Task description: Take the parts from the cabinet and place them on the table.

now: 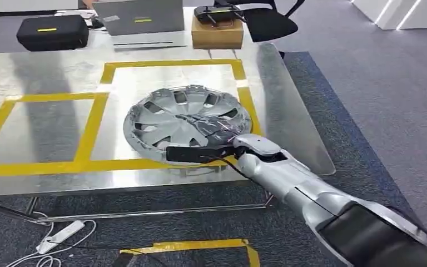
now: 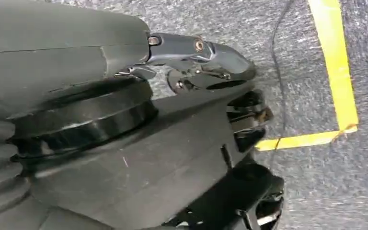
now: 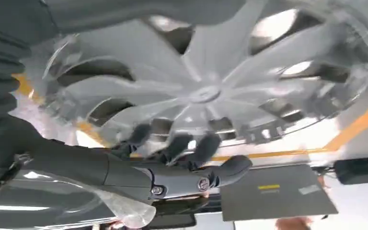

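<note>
- The round silver plastic wheel cover (image 1: 186, 123), spoked, lies flat on the shiny metal table (image 1: 44, 128) with its outer face up; being round, it has no long axis.
- It sits inside the larger square of yellow tape (image 1: 172, 64) on the tabletop, its right edge overlapping the tape line on that side.
- The right hand (image 1: 218, 135) is over the cover's middle: in the right wrist view the dark fingers (image 3: 172, 146) show in front of the cover and the grey thumb (image 3: 220, 170) lies across from them.
- The silver right arm (image 1: 289, 181) reaches in from the lower right.
- The left hand (image 2: 199, 60) hangs over grey carpet (image 2: 311, 191) beside a yellow tape corner (image 2: 340, 132); I cannot tell whether its fingers are spread or closed.
- The tabletop is glossy and reflective, on thin metal legs.
- Beyond its far edge stand a black zipped case (image 1: 53, 31), a grey laptop (image 1: 140, 19), a brown cardboard box (image 1: 217, 33) and a black chair (image 1: 269, 22).
- On the carpet below lie a white power strip (image 1: 61, 235) and more yellow tape.
</note>
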